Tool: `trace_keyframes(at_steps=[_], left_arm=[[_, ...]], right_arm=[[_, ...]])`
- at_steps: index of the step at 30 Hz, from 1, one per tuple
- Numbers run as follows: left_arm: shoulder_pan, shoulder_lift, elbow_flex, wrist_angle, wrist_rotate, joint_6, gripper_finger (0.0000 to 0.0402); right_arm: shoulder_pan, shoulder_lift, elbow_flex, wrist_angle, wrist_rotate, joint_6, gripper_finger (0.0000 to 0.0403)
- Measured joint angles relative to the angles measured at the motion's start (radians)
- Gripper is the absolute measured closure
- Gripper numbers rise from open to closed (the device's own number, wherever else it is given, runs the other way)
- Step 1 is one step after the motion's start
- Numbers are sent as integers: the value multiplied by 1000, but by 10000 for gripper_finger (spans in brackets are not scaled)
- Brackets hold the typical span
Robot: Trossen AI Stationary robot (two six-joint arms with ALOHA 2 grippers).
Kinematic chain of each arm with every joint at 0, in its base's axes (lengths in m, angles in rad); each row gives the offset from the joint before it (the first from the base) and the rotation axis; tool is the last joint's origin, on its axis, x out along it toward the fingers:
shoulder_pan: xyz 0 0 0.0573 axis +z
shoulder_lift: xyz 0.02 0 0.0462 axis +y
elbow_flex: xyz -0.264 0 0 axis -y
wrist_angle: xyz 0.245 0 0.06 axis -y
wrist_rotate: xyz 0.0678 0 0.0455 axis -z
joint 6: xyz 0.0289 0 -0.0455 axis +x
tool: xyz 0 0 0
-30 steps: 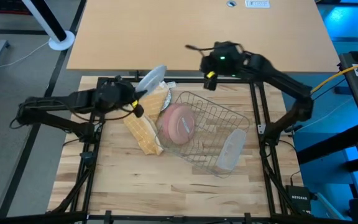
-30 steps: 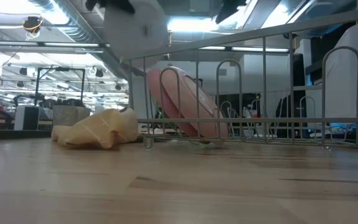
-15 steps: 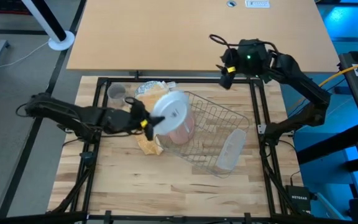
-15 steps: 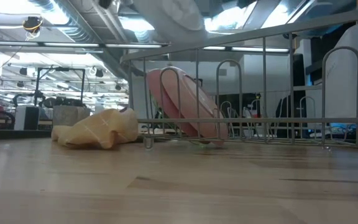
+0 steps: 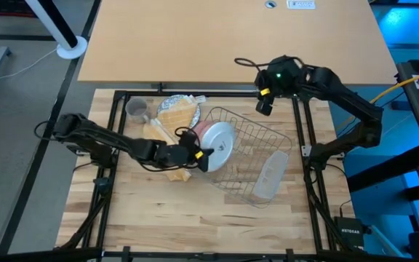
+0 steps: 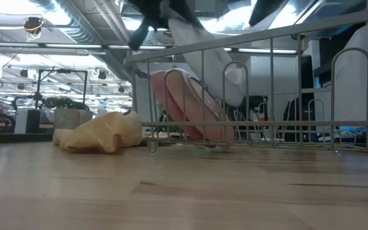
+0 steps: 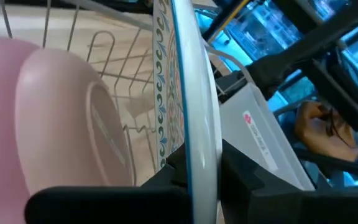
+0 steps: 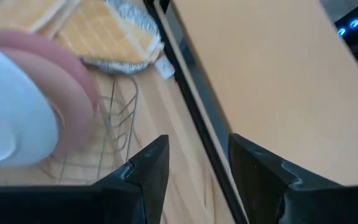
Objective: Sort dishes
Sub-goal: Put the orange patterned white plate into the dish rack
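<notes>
A white plate (image 5: 221,143) stands on edge inside the wire rack (image 5: 257,138), just right of a pink dish (image 5: 206,131) that stands on edge in the rack's slots. In the low view the white plate (image 6: 204,61) tilts above the pink dish (image 6: 190,105). My left gripper (image 5: 197,153) is shut on the white plate. My right gripper (image 5: 263,103) is open and empty above the rack's far corner. A small grey mug (image 5: 137,109) stands at the far left. My left gripper pinches the white plate's rim (image 7: 194,163) between its two fingers, one finger (image 7: 166,177) on each face. The fingers come about level from the table's left. The plate stands on edge, tilted, its lower part inside the rack and above the rack's floor.
A yellow checked cloth (image 5: 167,120) lies left of the rack, partly over a grey patterned dish (image 5: 172,104). A clear oblong plastic tray (image 5: 270,175) leans in the rack's right end. Bare wood lies toward the near edge.
My left gripper has carried the white plate from the far left toward the rack and down, turning it on the way; the plate now sits tilted inside the rack beside the pink dish. My right gripper has shifted a little near the rack's far corner.
</notes>
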Motion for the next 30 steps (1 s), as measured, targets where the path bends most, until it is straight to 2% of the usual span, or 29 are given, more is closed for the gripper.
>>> trace_keyframes(at_steps=[9, 16, 23, 30], left_arm=[[29, 66, 0, 42, 3, -84, 371], [36, 57, 1, 130, -8, -36, 371], [42, 56, 3, 86, -5, -21, 371], [43, 56, 4, 47, -10, -37, 371]], right_arm=[[0, 1, -144, 32, 0, -26, 233], [0, 1, -219, 33, 5, -61, 233], [0, -14, -220, 24, 106, -81, 233], [0, -93, -220, 28, 195, -82, 233]])
